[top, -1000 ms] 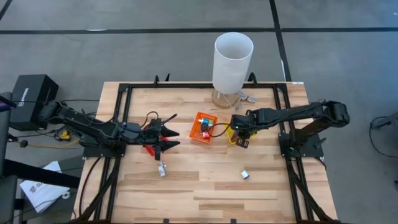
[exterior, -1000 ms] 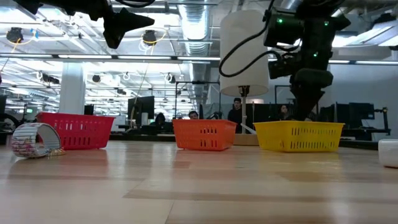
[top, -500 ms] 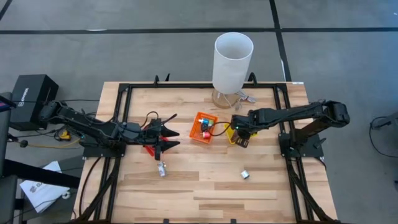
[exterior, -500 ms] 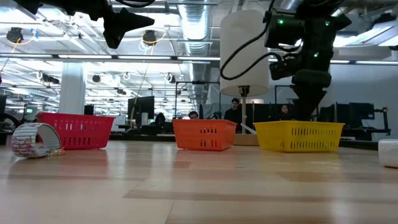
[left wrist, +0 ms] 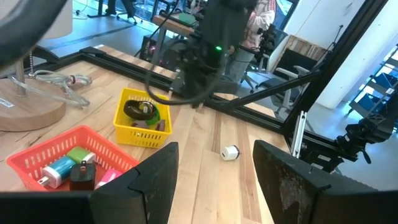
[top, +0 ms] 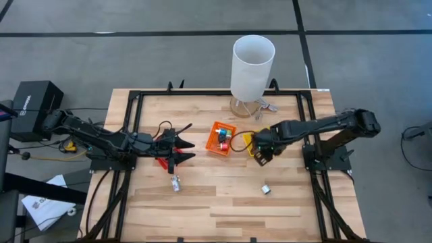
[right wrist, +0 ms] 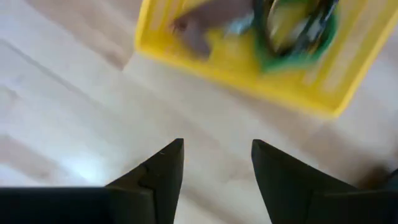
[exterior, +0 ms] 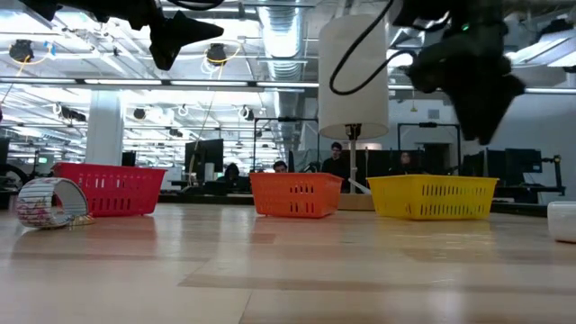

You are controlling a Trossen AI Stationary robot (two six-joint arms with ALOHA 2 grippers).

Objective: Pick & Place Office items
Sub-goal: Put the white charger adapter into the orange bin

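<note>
The right gripper hangs over the tabletop just beside the yellow bin, its jaws spread with nothing between them. That bin holds a green ring and a few small dark pieces. The orange bin next to it holds small red, green and blue bits. The left gripper waits above the red bin, jaws spread and empty. A roll of tape and a small white piece lie loose on the wood, well apart.
</note>
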